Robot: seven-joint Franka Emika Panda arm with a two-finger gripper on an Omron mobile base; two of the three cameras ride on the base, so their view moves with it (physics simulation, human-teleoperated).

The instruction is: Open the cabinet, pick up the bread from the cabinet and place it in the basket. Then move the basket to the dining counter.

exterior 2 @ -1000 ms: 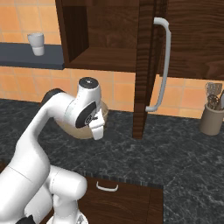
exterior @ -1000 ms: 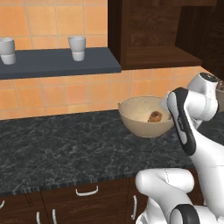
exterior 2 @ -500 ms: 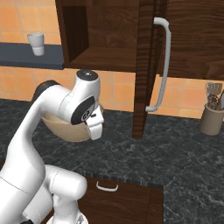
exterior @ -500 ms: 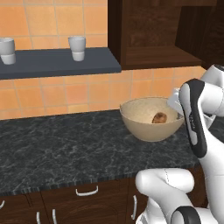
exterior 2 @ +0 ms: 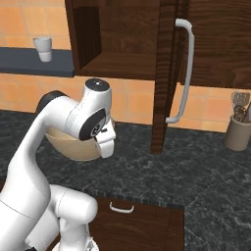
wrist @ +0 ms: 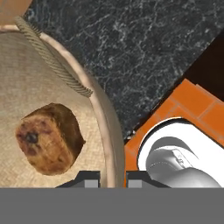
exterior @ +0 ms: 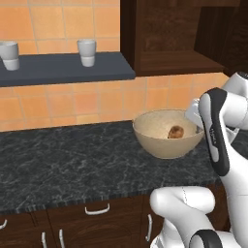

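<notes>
Golden-brown bread (wrist: 49, 138) lies inside the basket (exterior: 155, 143) lifted over the black worktop (exterior: 72, 164); the gripper (wrist: 113, 177) pinches the basket's rim between its fingertips.

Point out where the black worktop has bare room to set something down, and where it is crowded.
Free: the black worktop left of the basket, below the shelf with two white cups. Also free: the stretch between the open cabinet door and the utensil holder. Crowded: around the basket holding the bread, where the end effector straddles the rim.
</notes>
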